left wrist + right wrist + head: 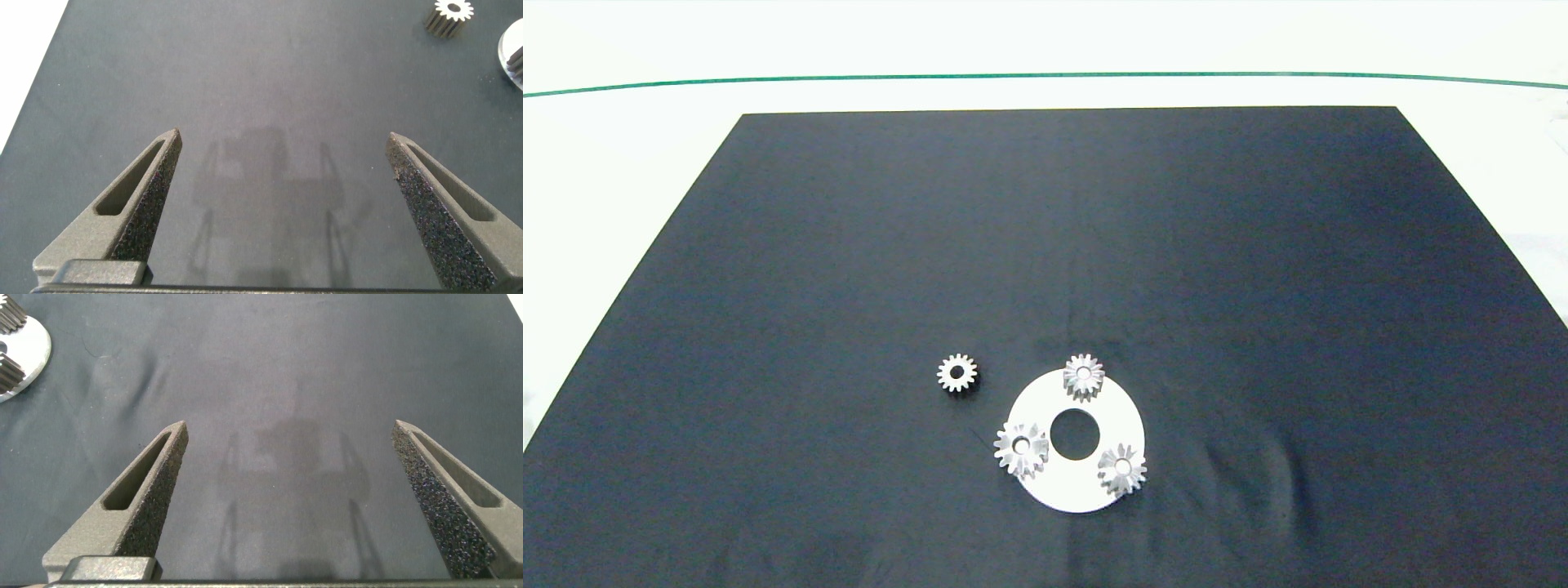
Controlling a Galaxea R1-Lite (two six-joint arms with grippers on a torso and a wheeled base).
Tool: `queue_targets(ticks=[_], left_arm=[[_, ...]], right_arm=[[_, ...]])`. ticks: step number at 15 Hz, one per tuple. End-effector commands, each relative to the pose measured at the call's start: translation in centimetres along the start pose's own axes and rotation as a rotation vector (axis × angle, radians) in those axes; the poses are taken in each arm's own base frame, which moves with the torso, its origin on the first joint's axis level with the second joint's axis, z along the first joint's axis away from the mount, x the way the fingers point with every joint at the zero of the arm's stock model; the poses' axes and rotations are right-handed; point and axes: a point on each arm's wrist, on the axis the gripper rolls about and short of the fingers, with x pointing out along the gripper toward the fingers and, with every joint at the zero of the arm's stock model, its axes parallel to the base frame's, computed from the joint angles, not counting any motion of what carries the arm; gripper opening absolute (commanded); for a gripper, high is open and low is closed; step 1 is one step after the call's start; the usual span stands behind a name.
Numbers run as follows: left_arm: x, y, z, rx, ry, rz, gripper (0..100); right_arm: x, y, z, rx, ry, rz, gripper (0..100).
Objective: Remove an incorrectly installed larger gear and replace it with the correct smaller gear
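With both sets of fingers spread and idle, the left gripper [283, 155] risks mistaking a neighbouring small gear [1083, 376] for the larger gear [1021, 448] beside it on the white disc [1072, 490].

Worktop [629, 188] under me: pale, near-white surface, brightly and evenly lit. A thin green line [1045, 76] curves across its far side from edge to edge. A large dark cloth mat [1094, 245] covers most of the middle, matte, navy to black. Soft wrinkles show in the mat toward the near right. The white surface shows along both sides of the mat and beyond its far edge.
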Motion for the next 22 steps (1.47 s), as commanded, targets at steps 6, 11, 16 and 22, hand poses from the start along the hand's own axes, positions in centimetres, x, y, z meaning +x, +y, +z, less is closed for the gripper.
queue_targets(ticks=[6, 11, 16, 22], left_arm=[[0.01, 0.0, 0.01, 0.0, 0.001, 0.001, 100], [0.02, 0.0, -0.03, 0.0, 0.003, 0.001, 100], [0.02, 0.01, -0.02, 0.004, 0.001, 0.007, 100], [0.02, 0.01, -0.02, 0.007, 0.001, 0.004, 100]], right_arm=[[0.01, 0.0, 0.01, 0.0, 0.001, 0.0, 100], [0.01, 0.0, 0.01, 0.0, 0.001, 0.0, 100], [0.01, 0.0, 0.01, 0.0, 0.001, 0.0, 100], [0.01, 0.0, 0.0, -0.011, 0.002, -0.002, 100]])
